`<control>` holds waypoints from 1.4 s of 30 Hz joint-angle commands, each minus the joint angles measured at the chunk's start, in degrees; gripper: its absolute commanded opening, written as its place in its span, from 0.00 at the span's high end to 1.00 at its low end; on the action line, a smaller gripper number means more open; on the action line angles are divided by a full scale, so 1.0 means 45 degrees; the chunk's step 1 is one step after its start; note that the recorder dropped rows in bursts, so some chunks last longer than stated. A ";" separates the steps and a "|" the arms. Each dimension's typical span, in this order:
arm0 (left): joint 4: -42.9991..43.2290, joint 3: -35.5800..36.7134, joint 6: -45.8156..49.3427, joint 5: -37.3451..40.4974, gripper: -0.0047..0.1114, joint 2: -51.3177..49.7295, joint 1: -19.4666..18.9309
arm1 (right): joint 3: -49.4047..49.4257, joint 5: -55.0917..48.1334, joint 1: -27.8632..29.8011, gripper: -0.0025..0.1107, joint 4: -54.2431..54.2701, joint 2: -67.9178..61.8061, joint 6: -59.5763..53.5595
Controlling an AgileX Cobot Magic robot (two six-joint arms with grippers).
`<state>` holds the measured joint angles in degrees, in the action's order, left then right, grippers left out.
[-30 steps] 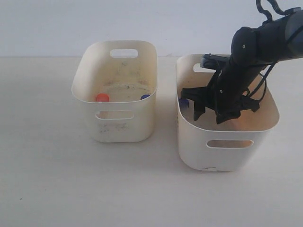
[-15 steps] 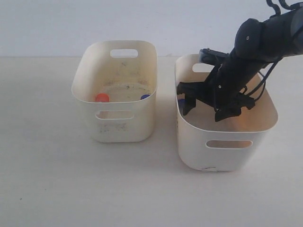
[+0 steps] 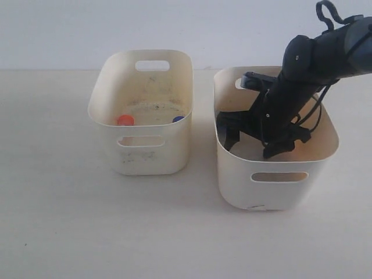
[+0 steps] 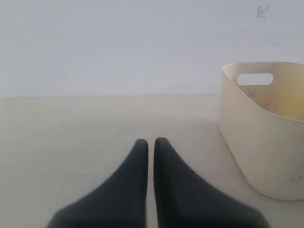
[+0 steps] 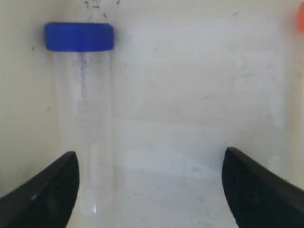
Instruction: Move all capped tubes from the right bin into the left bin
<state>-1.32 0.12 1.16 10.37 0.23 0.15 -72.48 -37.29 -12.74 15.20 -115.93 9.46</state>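
Note:
In the right wrist view a clear tube with a blue cap (image 5: pixel 83 118) lies on the floor of the right bin (image 5: pixel 190 95), along its wall. My right gripper (image 5: pixel 149 156) is open and wide above the floor, and the tube's lower end sits just inside one fingertip (image 5: pixel 52 185). An orange-red cap (image 5: pixel 300 19) shows at the frame's edge. The exterior view has this gripper (image 3: pixel 250 142) down inside the right bin (image 3: pixel 273 186). The left bin (image 3: pixel 142 157) holds an orange-red cap (image 3: pixel 125 120) and a blue cap (image 3: pixel 178 118). My left gripper (image 4: pixel 150 142) is shut and empty over the table.
The two bins stand side by side with a narrow gap between them on a pale table (image 3: pixel 70 221). The left wrist view shows the left bin (image 4: pixel 256 142) off to one side of the shut fingers. A white wall (image 3: pixel 58 29) runs behind.
My right gripper has sunk a little lower and shifted toward the right bin's left wall. The right bin has slid slightly left. The left bin and its tubes have not moved.

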 commanded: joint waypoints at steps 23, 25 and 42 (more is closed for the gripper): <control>-0.0043 -0.0026 -0.0054 -0.0086 0.92 -0.0050 0.0091 | 0.0088 0.0098 0.0036 0.30 0.0253 0.1210 -0.0456; -0.0043 -0.0026 -0.0054 -0.0086 0.92 -0.0050 0.0091 | 0.0088 0.0069 0.0036 0.30 0.0601 0.0995 -0.0896; -0.0043 -0.0026 -0.0054 -0.0086 0.92 -0.0050 0.0091 | 0.0088 -0.0220 0.0036 0.30 -0.0297 -0.0407 -0.0456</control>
<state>-1.32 0.12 1.16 10.37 0.23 0.15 -72.50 -38.31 -12.70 18.62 -116.40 5.37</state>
